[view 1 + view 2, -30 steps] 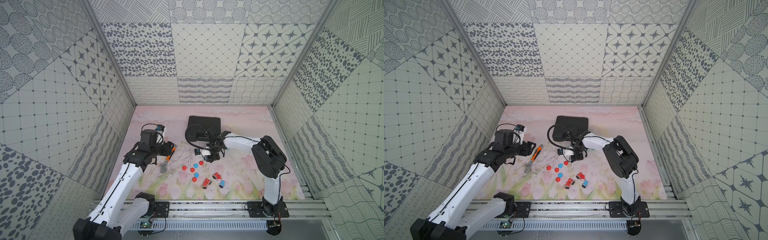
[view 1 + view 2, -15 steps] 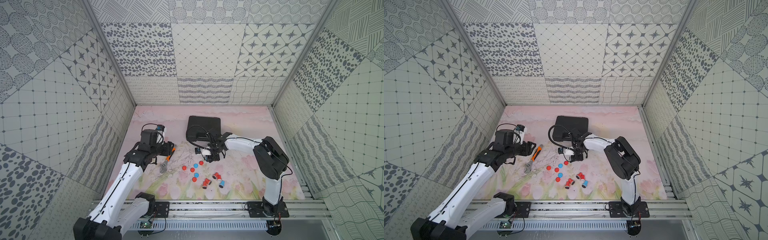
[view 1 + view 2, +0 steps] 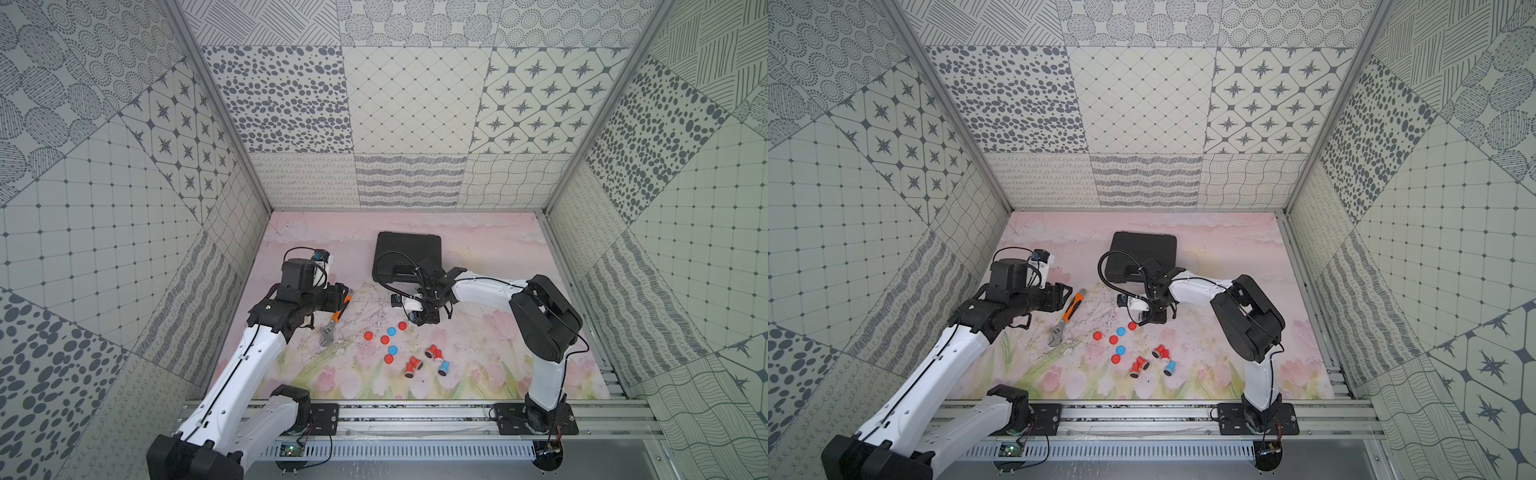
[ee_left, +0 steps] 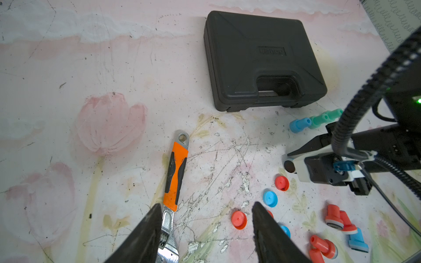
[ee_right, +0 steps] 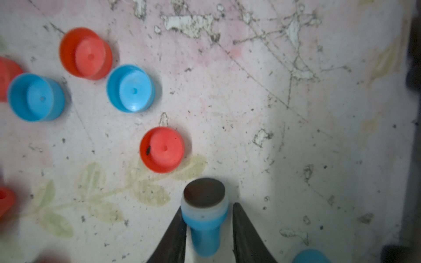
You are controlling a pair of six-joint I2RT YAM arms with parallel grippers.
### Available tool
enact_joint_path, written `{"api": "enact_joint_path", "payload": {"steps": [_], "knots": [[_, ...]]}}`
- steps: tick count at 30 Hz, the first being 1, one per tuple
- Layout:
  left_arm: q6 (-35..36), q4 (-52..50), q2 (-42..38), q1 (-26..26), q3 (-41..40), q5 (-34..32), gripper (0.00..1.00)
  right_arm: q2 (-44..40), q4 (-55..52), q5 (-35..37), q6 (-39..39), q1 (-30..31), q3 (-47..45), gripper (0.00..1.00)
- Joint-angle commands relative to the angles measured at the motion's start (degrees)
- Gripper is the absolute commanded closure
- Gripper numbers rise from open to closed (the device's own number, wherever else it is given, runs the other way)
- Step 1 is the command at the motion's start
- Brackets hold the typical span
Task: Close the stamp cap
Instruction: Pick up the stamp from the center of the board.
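Observation:
A blue stamp (image 5: 205, 218) with a dark pad face and no cap stands between the fingers of my right gripper (image 5: 208, 207). One finger touches its collar, and a thin gap shows at the other. A loose red cap (image 5: 162, 149) lies just beyond the stamp, and a blue cap (image 5: 131, 88) lies farther off. In both top views the right gripper (image 3: 419, 318) (image 3: 1144, 320) sits low at the edge of the scattered caps (image 3: 391, 331). My left gripper (image 4: 206, 205) hangs open and holds nothing, above the table beside the wrench.
An orange-handled wrench (image 4: 175, 180) lies by my left fingers. A black case (image 3: 409, 257) sits behind the right gripper, with a blue and a green stamp (image 4: 299, 124) in front of it. Several red and blue stamps (image 3: 432, 353) lie nearer the front rail.
The right jaws have narrowed around the blue stamp and the right gripper has shifted slightly. The left arm has not moved.

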Motion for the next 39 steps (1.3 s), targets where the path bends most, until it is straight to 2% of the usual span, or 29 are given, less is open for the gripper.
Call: {"api": "enact_joint_path", "payload": {"steps": [1,17,25,29,35,39], "knots": [[0.8,0.3,0.1,0.1,1.0,0.1,0.37,0.1,-1.0,2.4,1.0,-0.4,-1.9,0.67],[0.8,0.2,0.2,0.1,0.8,0.7,0.37,-1.7,1.2,0.8,1.9,-0.4,-3.8,0.83],[-2.0,1.5,1.9,-0.3,1.3,7.7,0.4,-9.2,6.1,2.3,2.5,1.1,-6.6,0.89],[-5.2,1.8,2.7,-3.6,3.8,11.0,0.41,-14.3,10.2,3.9,3.3,4.0,-9.1,0.91],[-10.2,2.8,4.5,-10.7,5.0,12.1,0.41,-21.4,15.1,4.0,6.0,7.7,-11.6,0.95],[-14.4,5.6,5.2,-13.8,4.2,15.3,0.41,-25.0,13.9,3.7,9.5,9.2,-10.8,0.92]]}}
